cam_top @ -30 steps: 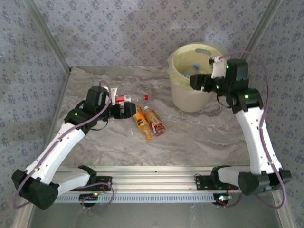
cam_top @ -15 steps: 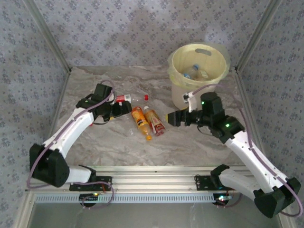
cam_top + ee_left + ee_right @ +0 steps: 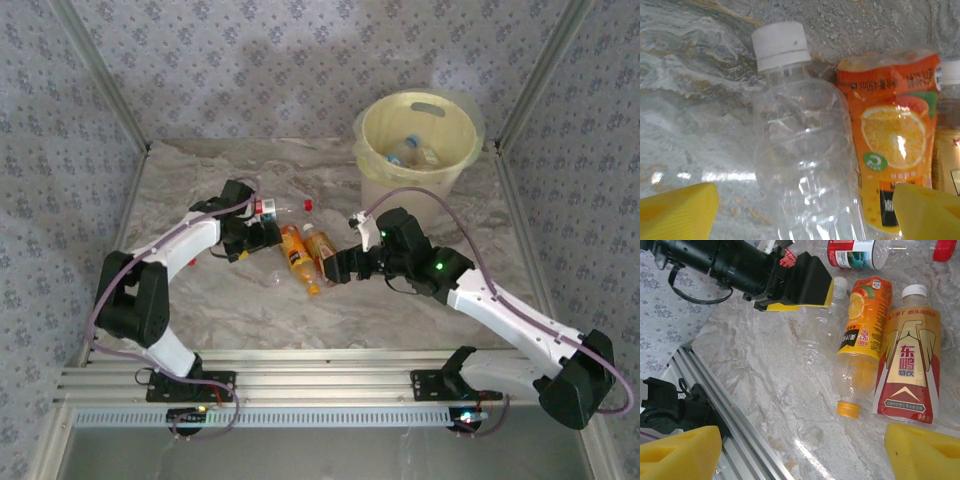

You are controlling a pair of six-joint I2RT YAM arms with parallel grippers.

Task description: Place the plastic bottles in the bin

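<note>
Plainly the clear bottle (image 3: 802, 150) lies between the left jaws.

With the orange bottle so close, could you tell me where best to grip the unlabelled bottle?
Probably the shoulder below the white cap, from above: the unlabelled bottle lies flat and tapers there, leaving a gap beside the orange bottle.
</note>
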